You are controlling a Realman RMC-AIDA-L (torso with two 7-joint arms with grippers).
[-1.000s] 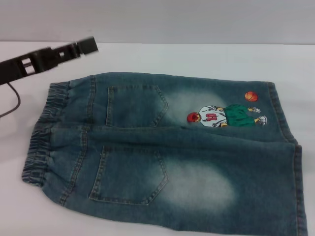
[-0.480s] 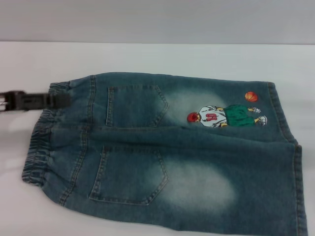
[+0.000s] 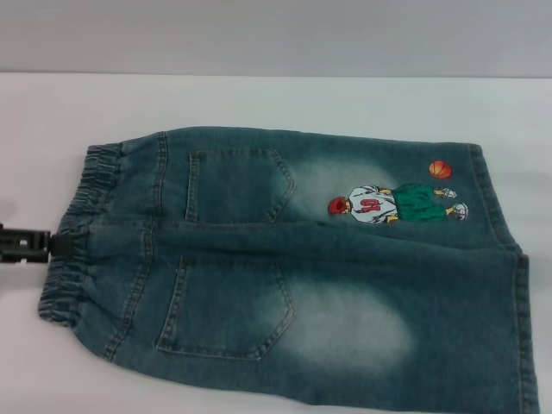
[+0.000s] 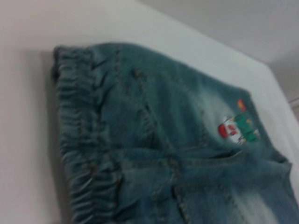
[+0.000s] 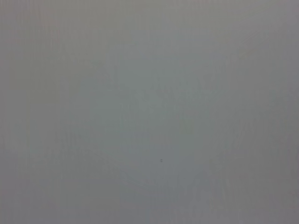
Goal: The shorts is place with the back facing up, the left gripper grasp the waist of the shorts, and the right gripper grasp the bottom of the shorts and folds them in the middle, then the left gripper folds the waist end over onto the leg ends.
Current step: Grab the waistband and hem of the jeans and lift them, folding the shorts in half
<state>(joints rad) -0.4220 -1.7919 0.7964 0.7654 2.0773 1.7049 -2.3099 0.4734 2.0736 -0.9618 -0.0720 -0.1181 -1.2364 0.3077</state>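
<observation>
Fingers of the left gripper (image 3: 39,243): can't tell released or clenched. Only a dark blocky tip shows at the left edge of the head view, low over the surface (image 3: 276,99), its end touching or just overlapping the waist (image 3: 73,233) about midway along the band. Right gripper isn't in any view.

Head view: the shorts (image 3: 285,267) lie flat, back up, waist to the left, leg ends (image 3: 509,285) to the right, the near one running out of view at the near edge. Two patch pockets: far pocket (image 3: 237,185), near pocket (image 3: 224,306). Faded patches right of each pocket. Cartoon player (image 3: 397,204) sits on the far leg, close to its hem, orange ball (image 3: 440,169) just beyond it on the far side. Waist is puckered and darker than the legs. Surface is white, grey wall (image 3: 276,34) behind.

Left wrist view: looking along the shorts (image 4: 177,154) from the waist end. Ruffled band (image 4: 81,140) is closest to the camera, cartoon (image 4: 238,129) and ball (image 4: 241,104) farther off. White surface (image 4: 28,140) beside the band. No fingers visible here.

Right wrist view: uniform grey, nothing identifiable.
</observation>
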